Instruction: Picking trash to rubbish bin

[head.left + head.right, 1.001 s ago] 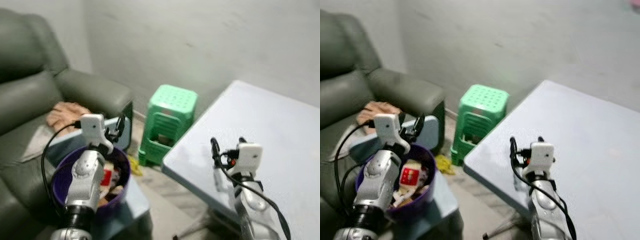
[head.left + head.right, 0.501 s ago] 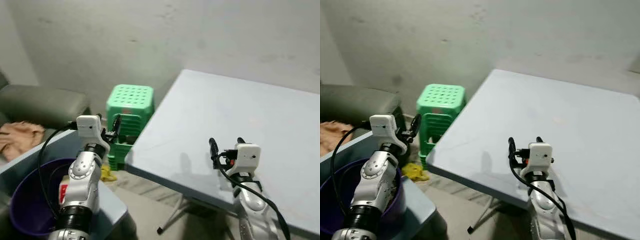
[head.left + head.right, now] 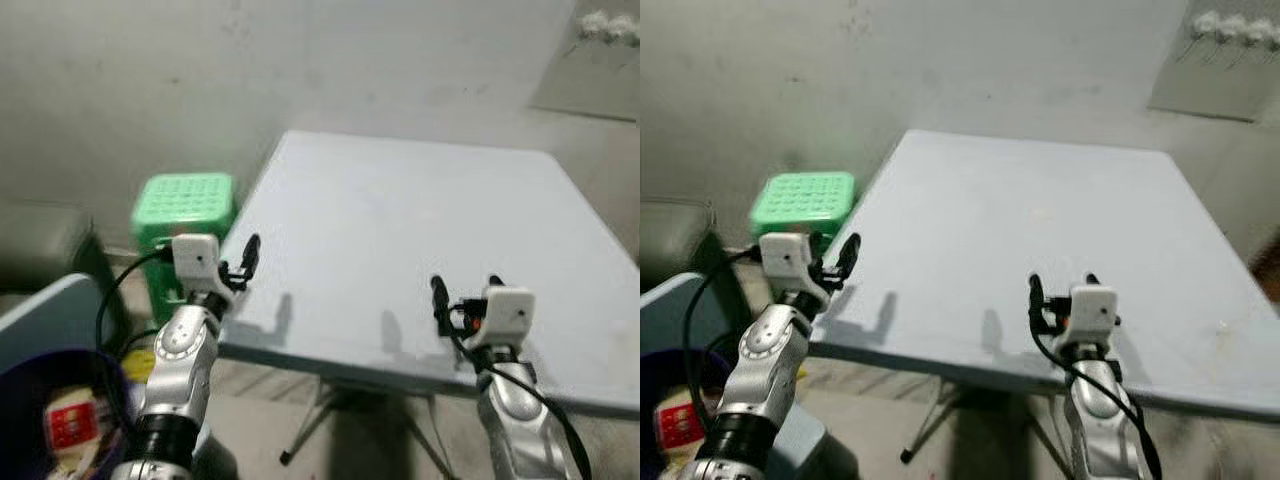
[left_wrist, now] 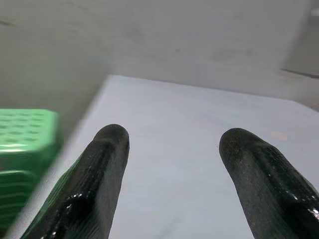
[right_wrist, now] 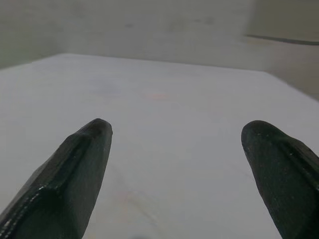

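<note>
Jaws spread on both grippers, left gripper [image 4: 169,144] and right gripper [image 5: 174,134], above one table [image 3: 400,220].

Pale grey folding table [image 3: 400,230] on crossed metal legs [image 3: 320,425]; green stool [image 3: 185,215] stands beside it.

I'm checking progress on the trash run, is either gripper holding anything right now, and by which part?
Nothing is held. The left gripper and the right gripper are both open and empty above the table.
</note>
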Tool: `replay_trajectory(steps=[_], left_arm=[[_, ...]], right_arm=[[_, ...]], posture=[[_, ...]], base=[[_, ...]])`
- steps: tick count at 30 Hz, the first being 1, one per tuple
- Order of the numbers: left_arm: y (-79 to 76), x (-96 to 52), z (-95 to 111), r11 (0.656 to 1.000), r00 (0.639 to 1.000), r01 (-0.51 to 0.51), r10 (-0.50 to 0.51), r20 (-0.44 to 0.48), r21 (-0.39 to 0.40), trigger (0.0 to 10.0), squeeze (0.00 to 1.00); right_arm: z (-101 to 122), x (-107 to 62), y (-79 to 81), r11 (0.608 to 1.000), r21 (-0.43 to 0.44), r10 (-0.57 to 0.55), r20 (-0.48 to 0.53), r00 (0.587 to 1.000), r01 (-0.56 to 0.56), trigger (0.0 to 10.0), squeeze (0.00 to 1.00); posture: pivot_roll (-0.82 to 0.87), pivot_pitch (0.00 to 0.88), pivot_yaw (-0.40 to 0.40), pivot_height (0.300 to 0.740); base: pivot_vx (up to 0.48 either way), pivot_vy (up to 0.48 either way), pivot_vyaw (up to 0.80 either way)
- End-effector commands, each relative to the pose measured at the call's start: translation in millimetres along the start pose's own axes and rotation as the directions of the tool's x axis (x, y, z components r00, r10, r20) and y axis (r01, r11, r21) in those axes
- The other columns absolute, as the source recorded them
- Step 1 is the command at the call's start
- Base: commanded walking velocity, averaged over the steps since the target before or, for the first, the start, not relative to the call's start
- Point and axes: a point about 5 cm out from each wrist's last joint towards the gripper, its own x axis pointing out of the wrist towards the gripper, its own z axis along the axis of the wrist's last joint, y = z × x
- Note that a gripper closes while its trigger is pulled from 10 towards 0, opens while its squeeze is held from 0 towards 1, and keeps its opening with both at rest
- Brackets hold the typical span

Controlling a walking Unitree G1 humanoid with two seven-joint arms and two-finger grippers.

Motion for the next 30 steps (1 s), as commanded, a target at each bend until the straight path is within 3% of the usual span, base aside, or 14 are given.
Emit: replay_trajectory(steps=[1,8,30], left_arm=[[0.0,0.3,2.9,1.000,1.000,0.007,-0.007,0.007,0.014,10.0,0.00],[-1.6,-0.5,2.1,1.000,1.000,0.011,-0.011,0.003,0.014,10.0,0.00],[-4.1,-2.0,0.1,1.000,1.000,0.013,-0.013,-0.003,-0.002,10.0,0.00]], right_arm=[[3.9,1.4,0.2,1.000,-0.003,-0.004,0.012,1.000,0.004,10.0,0.00],[4.3,1.6,0.1,1.000,-0.006,-0.004,0.011,1.000,0.004,10.0,0.00],[7.2,1.0,3.7,1.000,0.006,-0.008,0.037,0.999,0.008,10.0,0.00]], posture=[[-0.04,0.000,-0.024,0.740],[-0.04,0.000,-0.028,0.740],[-0.04,0.000,-0.028,0.740]], base=[[0.000,0.000,-0.77],[0.000,0.000,-0.77],[0.000,0.000,0.00]])
